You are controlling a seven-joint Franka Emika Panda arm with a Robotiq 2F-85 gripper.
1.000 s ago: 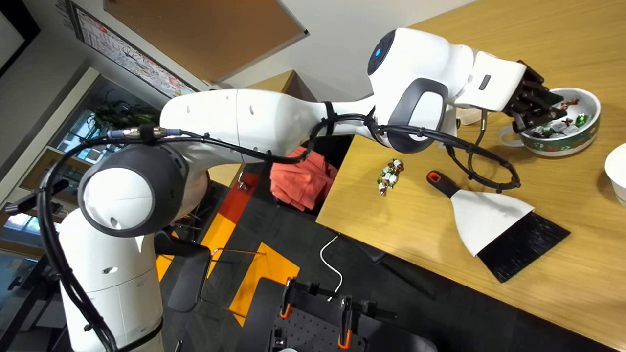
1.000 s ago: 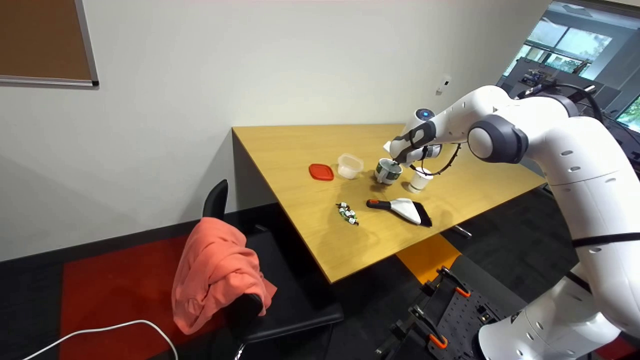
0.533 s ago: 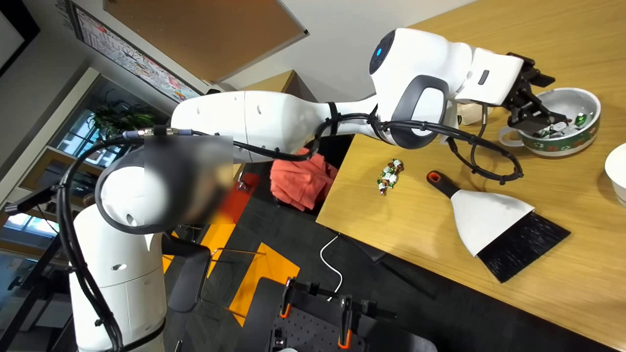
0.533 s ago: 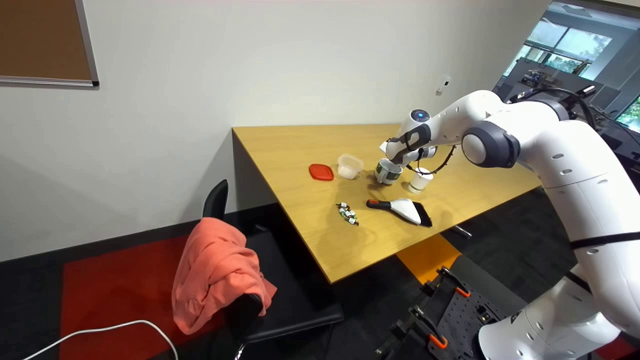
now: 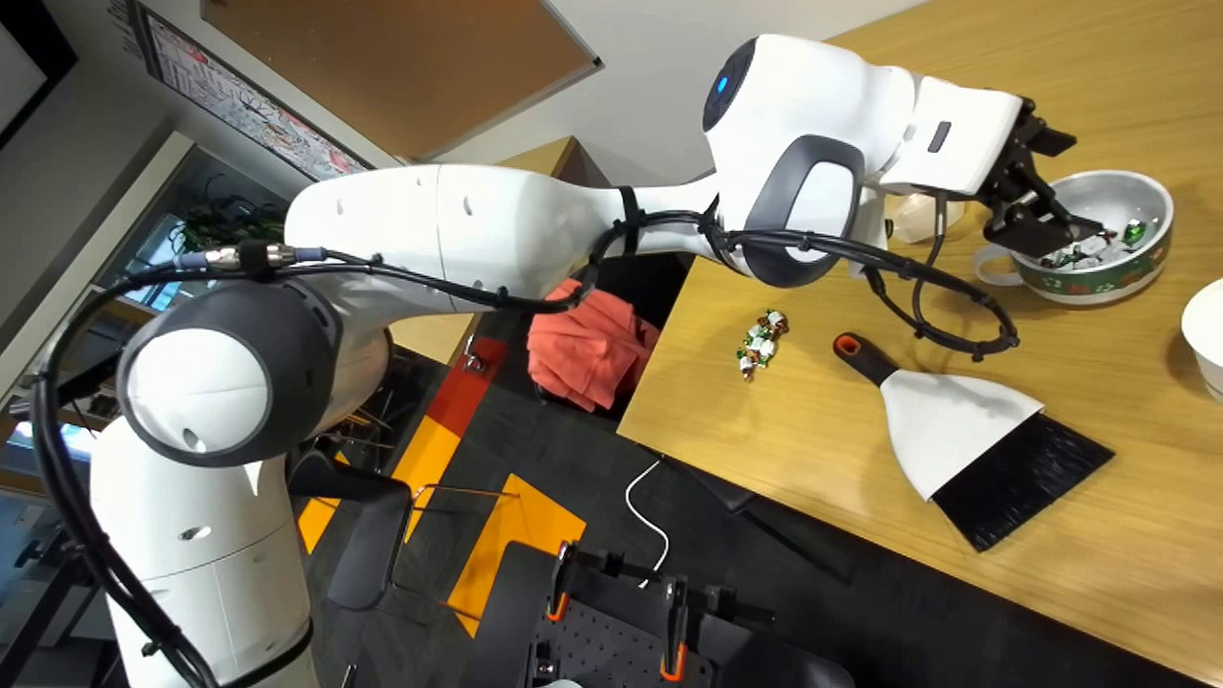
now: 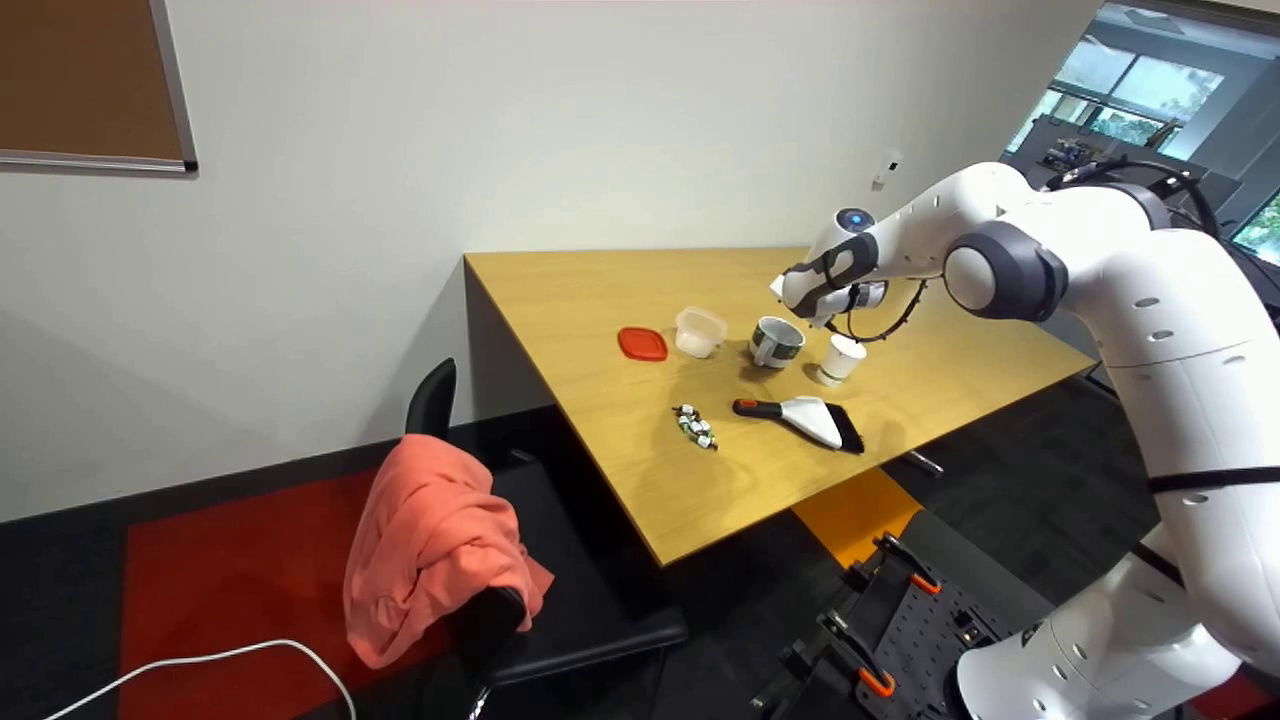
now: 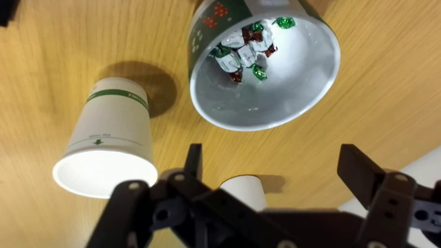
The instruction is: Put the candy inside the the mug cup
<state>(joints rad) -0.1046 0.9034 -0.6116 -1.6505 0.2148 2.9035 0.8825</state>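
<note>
Looks like the end of one drop, perhaps with another to follow. Bunched inside the mug [image 7: 275,89], toward 11 o'clock of its opening in the wrist view: candy [image 7: 247,55]. Holding nothing with the gripper [image 7: 271,157], spread wide at 6 o'clock of the mug in the same view. Also on the table [image 5: 803,420], between 8 and 9 o'clock of the mug in an exterior view: loose candy [image 5: 761,346]. Probably wanted in the mug too. If so, lift clear, swing toward 8 o'clock past the brush [image 5: 955,420], come down over the loose candy and pinch low, to avoid scattering small pieces. If not, just back away.

As to pose, in that exterior view: reaching with the arm [image 5: 535,229] from about 8 o'clock to between 2 and 3, nearly level along the middle, folded near the end. Pointing between 3 and 4 o'clock, with one finger overlapping the mug at 9. Cannot tell there whether touching; apart, judging by the wrist view.
</note>
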